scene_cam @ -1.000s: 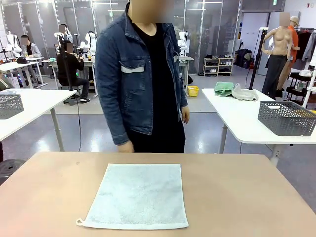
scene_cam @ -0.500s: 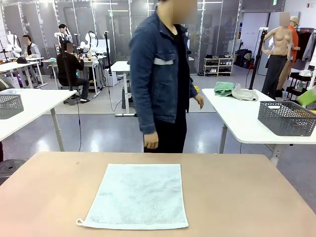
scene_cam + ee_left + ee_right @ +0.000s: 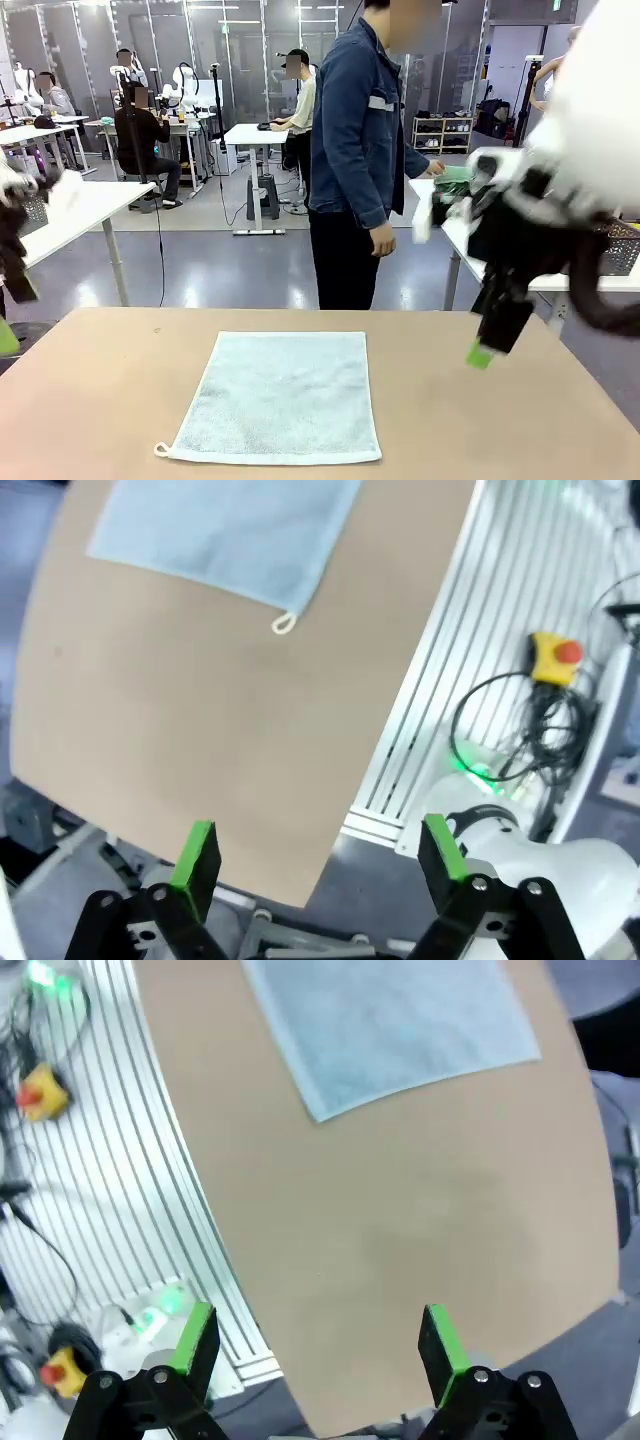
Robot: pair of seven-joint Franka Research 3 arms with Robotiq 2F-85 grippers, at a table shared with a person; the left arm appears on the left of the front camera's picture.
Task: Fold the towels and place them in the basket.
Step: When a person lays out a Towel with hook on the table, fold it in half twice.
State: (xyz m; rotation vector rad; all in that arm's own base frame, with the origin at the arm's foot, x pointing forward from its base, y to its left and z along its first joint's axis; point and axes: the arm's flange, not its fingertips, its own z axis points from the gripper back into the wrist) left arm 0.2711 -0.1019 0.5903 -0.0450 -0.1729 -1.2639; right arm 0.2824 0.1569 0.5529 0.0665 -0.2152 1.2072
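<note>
While both arms' jaws hang open and empty, the pale blue-grey towel (image 3: 277,397) lies flat on the tabletop (image 3: 480,400): soft, limp, likely best pinched at near corners.

In the front view my right claw (image 3: 482,345) is a motion blur, and my left claw (image 3: 8,330) is blurred and cut by the edge. Ahead of each claw, the towel (image 3: 225,525) runs off the wrist pictures' top edge.
</note>
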